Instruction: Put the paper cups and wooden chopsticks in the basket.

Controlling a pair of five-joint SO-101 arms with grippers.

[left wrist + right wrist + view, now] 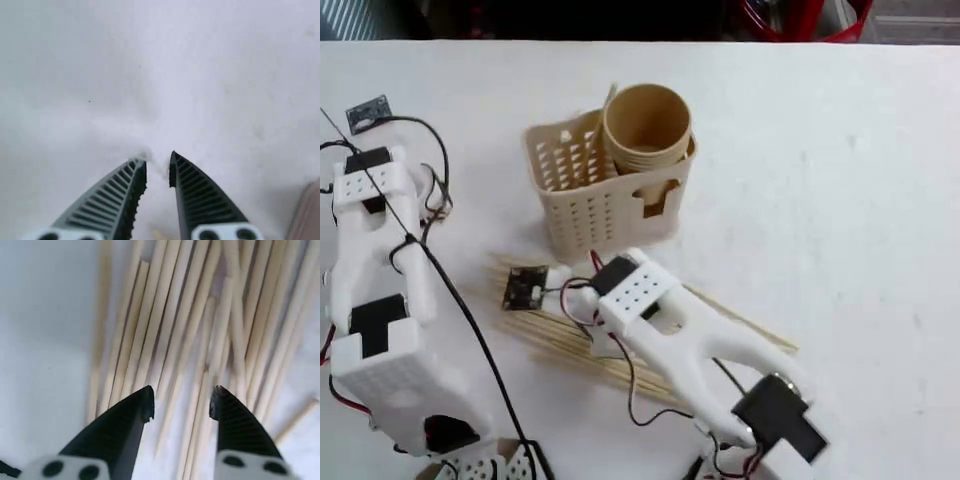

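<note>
My right arm [665, 325] is positioned over the wooden chopsticks [550, 340], which lie loose on the white tabletop [840, 180] in a flat, roughly parallel pile just in front of the basket [590, 215]. In the right wrist view, my right jaws are released: the two black tips stand clearly apart above the pile, with several sticks running through the gap between them. No stick is clamped. I cannot tell whether the tips touch the sticks. The pile extends past both tips on either side, and one side of it borders bare tabletop. The basket is a cream perforated container standing upright toward the far middle of the tabletop. The paper cups [647, 120] are nested in one stack and stand upright inside the basket, at its end away from my left arm [370, 250], with the top rim rising above the basket wall. The rest of the basket interior shows its perforated walls. My left arm is located at the other edge of the tabletop, well apart from the basket and the chopsticks. In the left wrist view, my left jaws are parted by a narrow gap and hold nothing, with plain white tabletop beneath them.
</note>
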